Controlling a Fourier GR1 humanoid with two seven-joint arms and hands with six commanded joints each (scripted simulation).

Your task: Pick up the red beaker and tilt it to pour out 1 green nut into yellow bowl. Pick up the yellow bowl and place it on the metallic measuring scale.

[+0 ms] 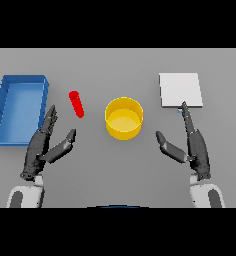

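Yellow draws my eye first: a round yellow plastic bowl [124, 118] stands upright near the middle of the grey tabletop [115, 170], and I can see down to its bottom, where nothing shows but its own yellow floor. Toward the left of it, apart from its rim, stands the slim red beaker [77, 104], a small upright red cylinder. I cannot tell whether anything is inside it.

Along the left edge of the tabletop sits a rectangular blue plastic tray [2, 107] with raised walls; its floor shows bare blue. Toward the far right corner lies the flat, square, pale metallic measuring scale [180, 90], with nothing on its plate.

My left hand [42, 145] hovers over the near left part of the tabletop, between the tray and the bowl, below the beaker and clear of it, fingers straight and spread wide with the thumb held out to the side, holding nothing. My right hand [192, 145] mirrors it on the near right, fingers straight, the longest fingertip reaching the near edge of the scale, thumb pointing toward the bowl, holding nothing.
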